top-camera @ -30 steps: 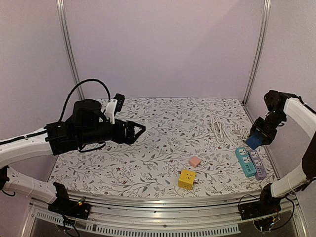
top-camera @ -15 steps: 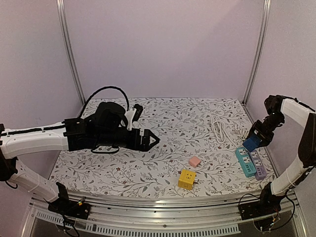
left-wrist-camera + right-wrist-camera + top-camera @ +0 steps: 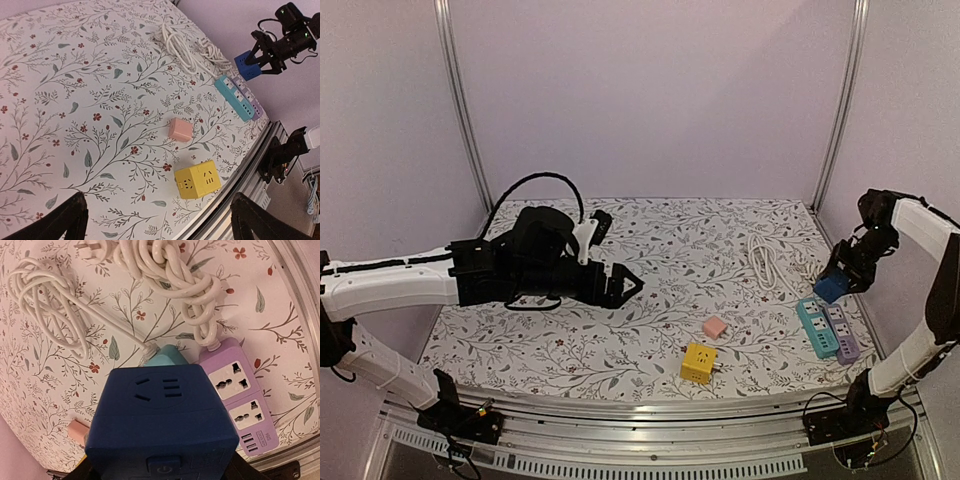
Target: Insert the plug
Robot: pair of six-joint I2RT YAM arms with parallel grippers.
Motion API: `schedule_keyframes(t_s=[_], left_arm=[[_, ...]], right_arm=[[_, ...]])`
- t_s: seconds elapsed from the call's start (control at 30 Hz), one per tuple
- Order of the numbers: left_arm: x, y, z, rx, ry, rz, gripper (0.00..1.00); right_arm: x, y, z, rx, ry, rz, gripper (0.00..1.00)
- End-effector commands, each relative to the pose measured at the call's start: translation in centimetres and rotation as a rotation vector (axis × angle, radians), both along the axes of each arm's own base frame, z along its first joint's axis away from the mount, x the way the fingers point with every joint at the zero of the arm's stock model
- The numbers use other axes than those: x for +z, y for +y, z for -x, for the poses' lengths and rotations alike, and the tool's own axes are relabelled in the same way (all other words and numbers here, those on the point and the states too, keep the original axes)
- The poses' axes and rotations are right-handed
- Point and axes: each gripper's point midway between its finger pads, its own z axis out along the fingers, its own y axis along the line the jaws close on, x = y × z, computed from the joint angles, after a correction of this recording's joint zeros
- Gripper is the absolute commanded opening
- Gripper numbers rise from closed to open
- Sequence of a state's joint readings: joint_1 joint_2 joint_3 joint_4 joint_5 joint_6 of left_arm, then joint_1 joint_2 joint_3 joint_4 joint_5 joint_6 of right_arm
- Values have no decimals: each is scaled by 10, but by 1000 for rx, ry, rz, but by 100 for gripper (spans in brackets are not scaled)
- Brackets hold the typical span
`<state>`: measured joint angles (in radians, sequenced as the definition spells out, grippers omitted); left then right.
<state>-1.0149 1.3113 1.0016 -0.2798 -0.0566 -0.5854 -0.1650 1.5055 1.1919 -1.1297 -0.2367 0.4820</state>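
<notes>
My right gripper [image 3: 842,278] is shut on a dark blue cube socket [image 3: 831,288] and holds it in the air just above the far end of the teal power strip [image 3: 814,327]. In the right wrist view the blue cube [image 3: 165,420] fills the foreground, hiding most of the teal strip [image 3: 170,356]; the purple strip [image 3: 240,401] lies beside it. The purple strip [image 3: 840,333] lies right of the teal one. My left gripper [image 3: 632,283] is open and empty above the table's middle. A yellow cube socket [image 3: 198,179] and a pink cube [image 3: 180,129] lie below it.
Coiled white cables [image 3: 775,262] with a plug [image 3: 95,248] lie behind the strips. The yellow cube [image 3: 698,362] sits close to the table's front edge [image 3: 620,400], the pink cube [image 3: 714,327] just behind it. Frame posts stand at the back corners.
My left arm swung right from the left side, then held still. My right gripper lowered the blue cube slightly towards the strips.
</notes>
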Motion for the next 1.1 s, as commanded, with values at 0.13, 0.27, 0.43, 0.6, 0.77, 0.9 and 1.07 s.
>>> schedule_keyframes(t_s=[0.13, 0.27, 0.43, 0.6, 0.77, 0.9, 1.07], left_arm=[[15, -22, 6, -157, -147, 13, 99], [21, -35, 11, -246, -178, 15, 100], [25, -42, 12, -275, -190, 21, 100], [30, -43, 14, -294, -197, 32, 100], [33, -40, 19, -322, -247, 22, 99], [34, -44, 24, -377, -301, 37, 100], [40, -61, 46, -623, -465, 47, 99]], right_arm=[[85, 16, -34, 291, -433, 193, 0], [102, 38, -37, 497, -535, 320, 0], [103, 49, -36, 798, -551, 462, 0], [101, 74, -20, 1122, -637, 425, 0], [96, 92, -2, 1372, -726, 392, 0], [103, 104, 3, 1423, -803, 355, 0], [120, 161, 32, 1597, -934, 237, 0]])
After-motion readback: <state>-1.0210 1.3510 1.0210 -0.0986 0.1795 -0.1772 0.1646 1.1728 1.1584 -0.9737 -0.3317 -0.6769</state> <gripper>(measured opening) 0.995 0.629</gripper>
